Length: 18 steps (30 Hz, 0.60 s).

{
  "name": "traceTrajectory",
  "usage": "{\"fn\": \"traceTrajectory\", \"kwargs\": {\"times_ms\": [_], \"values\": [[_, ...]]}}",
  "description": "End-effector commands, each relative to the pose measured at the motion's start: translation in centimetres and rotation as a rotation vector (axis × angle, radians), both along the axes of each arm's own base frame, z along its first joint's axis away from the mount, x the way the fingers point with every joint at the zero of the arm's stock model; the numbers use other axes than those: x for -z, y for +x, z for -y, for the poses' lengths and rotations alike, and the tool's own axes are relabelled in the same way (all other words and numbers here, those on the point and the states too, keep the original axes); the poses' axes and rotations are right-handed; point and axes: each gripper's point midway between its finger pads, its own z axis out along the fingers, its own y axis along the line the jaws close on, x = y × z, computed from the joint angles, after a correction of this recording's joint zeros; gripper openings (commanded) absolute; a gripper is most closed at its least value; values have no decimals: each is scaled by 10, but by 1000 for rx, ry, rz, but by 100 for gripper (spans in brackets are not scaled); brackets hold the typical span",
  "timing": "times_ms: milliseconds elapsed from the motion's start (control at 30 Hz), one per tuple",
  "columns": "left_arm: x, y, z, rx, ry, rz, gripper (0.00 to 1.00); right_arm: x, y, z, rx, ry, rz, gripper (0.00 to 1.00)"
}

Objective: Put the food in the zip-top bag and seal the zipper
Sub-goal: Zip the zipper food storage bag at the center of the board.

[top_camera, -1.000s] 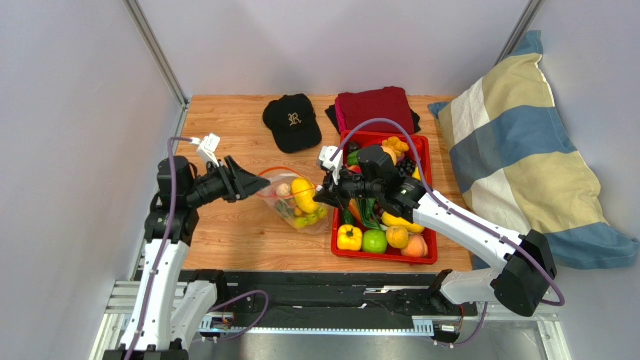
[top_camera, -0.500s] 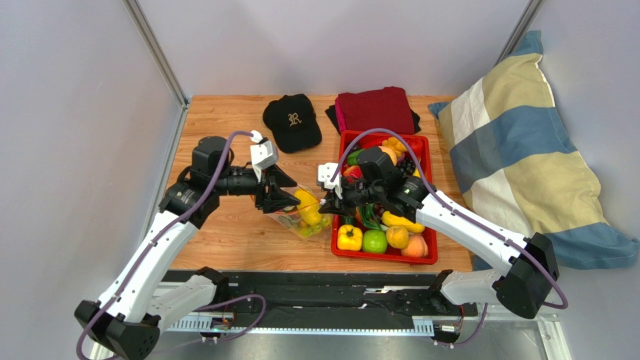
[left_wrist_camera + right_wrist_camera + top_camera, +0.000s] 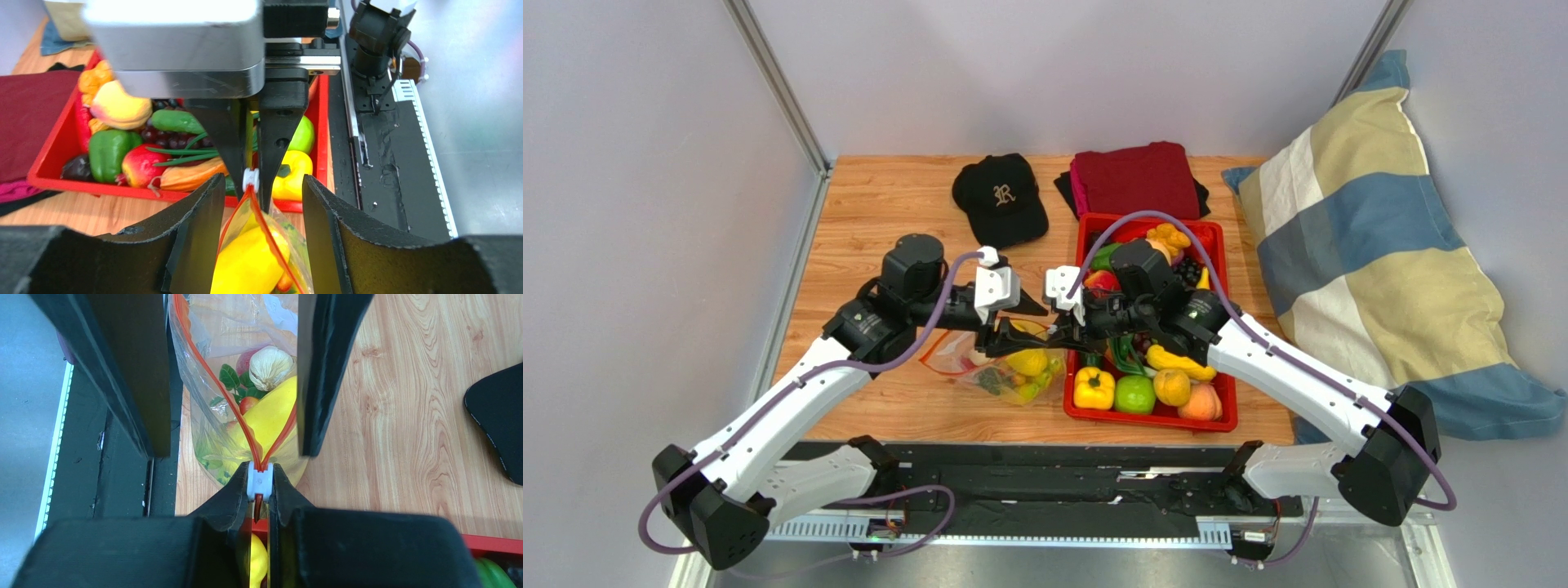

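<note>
The clear zip-top bag (image 3: 1004,370) lies on the wood left of the red tray. It holds a yellow mango-like fruit (image 3: 273,413), a garlic bulb (image 3: 270,366), a red piece and green pieces. Its orange-red zipper (image 3: 209,373) forms an open V that meets at a white slider (image 3: 261,481). My right gripper (image 3: 261,489) is shut on that slider at the bag's right end. My left gripper (image 3: 263,184) is open, with one finger on each side of the bag's mouth (image 3: 288,245) and gaps to the plastic. In the top view both grippers meet over the bag (image 3: 1032,331).
The red tray (image 3: 1143,423) holds several toy fruits and vegetables, right beside the bag. A black cap (image 3: 1001,199) and a folded maroon cloth (image 3: 1136,178) lie at the back. A striped pillow (image 3: 1369,245) fills the right side.
My left arm has swung right from the bag's left end, and its open gripper now straddles the mouth near the slider. The bag has slid slightly nearer. The right gripper stays shut on the slider.
</note>
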Motion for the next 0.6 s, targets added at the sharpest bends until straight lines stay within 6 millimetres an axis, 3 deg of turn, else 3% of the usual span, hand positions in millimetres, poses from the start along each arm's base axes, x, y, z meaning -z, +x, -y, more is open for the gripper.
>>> {"fn": "traceTrajectory", "kwargs": {"times_ms": [0, 567], "values": [[-6, 2, 11, 55, -13, 122, 57, -28, 2, -5, -25, 76, 85, 0], [13, 5, 17, 63, 16, 80, 50, -25, -2, -6, -38, 79, 95, 0]]}}
